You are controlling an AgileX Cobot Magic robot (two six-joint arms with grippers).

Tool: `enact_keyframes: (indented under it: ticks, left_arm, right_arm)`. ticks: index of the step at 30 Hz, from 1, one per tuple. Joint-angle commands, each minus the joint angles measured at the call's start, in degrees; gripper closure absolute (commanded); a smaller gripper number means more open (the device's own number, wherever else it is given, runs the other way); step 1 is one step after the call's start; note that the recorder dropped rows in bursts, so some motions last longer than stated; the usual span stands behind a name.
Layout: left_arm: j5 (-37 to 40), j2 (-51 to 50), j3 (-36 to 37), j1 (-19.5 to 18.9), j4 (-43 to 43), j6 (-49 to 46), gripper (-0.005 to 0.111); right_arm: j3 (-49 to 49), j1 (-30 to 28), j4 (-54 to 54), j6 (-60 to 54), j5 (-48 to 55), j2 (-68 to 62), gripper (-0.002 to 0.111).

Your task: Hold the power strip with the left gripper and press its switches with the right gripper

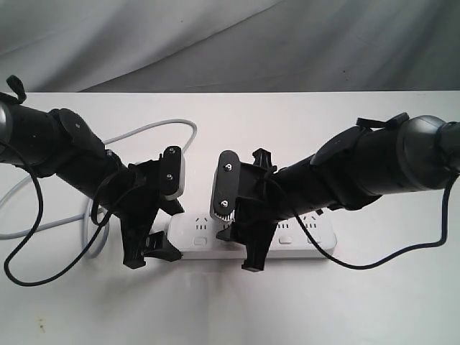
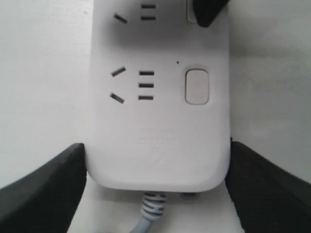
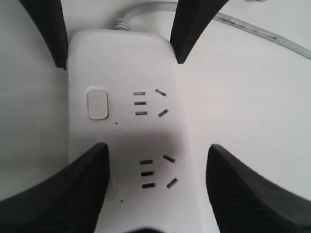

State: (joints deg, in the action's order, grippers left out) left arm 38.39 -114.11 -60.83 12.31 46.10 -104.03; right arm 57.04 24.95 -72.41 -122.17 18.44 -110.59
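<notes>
The white power strip [image 1: 287, 243] lies along the table's front, its grey cord [image 1: 147, 131] looping back left. My left gripper [image 2: 156, 145] is shut on the strip's cord end, one black finger [image 2: 46, 189] against each long side. The end switch [image 2: 197, 86] is uncovered. My right gripper [image 3: 158, 146] stands open over the second socket group. One of its fingers [image 3: 68, 194] rests over the second switch and hides most of it. The other finger hangs beyond the strip's far side. The first switch [image 3: 97, 103] shows between the two grippers.
White tabletop [image 1: 359, 309] all round, with a grey cloth backdrop behind. A thin black cable [image 1: 21, 277] droops from the left arm, another [image 1: 388, 255] from the right arm. The cord [image 3: 262, 34] runs over the table past the strip's end.
</notes>
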Motion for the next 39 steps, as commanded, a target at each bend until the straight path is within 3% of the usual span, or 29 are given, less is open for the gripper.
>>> enact_keyframes:
  ticks: [1,39]
  left_arm:
    - [0.41,-0.14,-0.15,0.24,0.02,0.16,0.038]
    - [0.41,-0.14,-0.15,0.24,0.02,0.16,0.038]
  right_arm:
    - [-1.38,-0.35,0.20,-0.50,-0.17,-0.50,0.053]
    - [-4.33,-2.49,3.04,-0.59,-4.96,-3.83,0.053]
